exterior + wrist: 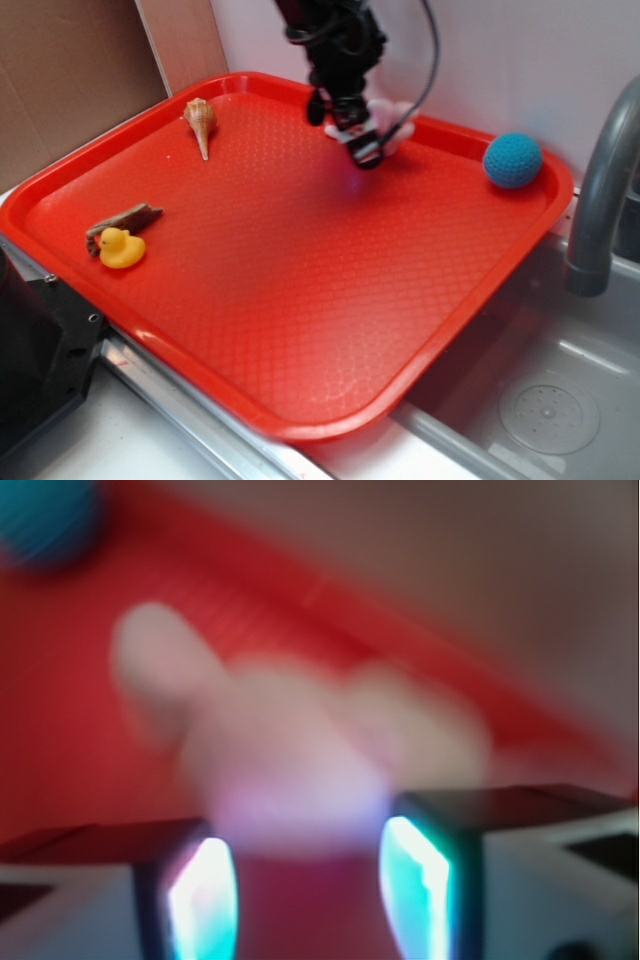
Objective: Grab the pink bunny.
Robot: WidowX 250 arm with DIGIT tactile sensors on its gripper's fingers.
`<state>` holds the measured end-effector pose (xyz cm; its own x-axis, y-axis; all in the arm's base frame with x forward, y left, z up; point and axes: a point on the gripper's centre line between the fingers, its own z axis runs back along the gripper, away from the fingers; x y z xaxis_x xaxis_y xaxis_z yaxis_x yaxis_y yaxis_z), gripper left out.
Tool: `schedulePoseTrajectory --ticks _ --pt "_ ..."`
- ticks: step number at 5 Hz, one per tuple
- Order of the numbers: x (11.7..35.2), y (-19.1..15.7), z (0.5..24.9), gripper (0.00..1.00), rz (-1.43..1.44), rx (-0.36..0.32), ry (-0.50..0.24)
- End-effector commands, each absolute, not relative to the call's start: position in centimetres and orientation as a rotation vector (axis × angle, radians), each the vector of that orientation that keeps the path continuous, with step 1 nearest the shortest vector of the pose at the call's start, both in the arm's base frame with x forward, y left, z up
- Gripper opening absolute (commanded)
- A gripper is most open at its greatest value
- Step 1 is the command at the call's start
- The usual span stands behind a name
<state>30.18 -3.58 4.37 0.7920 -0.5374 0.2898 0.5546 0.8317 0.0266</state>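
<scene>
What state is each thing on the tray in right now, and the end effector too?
End effector: open, fingers either side of the bunny, not closed on it.
Bunny: on the tray by the far rim, ungrasped; pose blurred.
Ball: resting in the tray's far right corner.
Duck: upright, against the stick.
Stick: lying flat.
Shell: lying on its side, tip toward the near edge.
Tray: flat, overhanging the sink.

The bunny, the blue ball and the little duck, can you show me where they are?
pink bunny [290, 750], wrist view, on its blurry fluffy body.
blue ball [512, 160], exterior view, on the middle of its crocheted surface.
yellow duck [121, 248], exterior view, on its body.
</scene>
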Motion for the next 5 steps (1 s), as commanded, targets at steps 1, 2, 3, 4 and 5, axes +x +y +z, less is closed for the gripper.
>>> schedulePoseTrajectory --ticks 1,2,3,4,5 --pt "25.1 -5.5 13.5 0.00 -0.576 -0.004 -0.434" --pt "27.2 -3.9 14.1 1.00 -0.357 -0.045 -0.399" --pt "29.6 -3.1 13.8 1.00 -0.094 -0.068 -0.357" --pt "31.8 -1.9 13.0 1.00 0.185 -0.166 -0.316" --pt "33.3 -1.7 10.4 1.00 0.448 -0.165 -0.236"
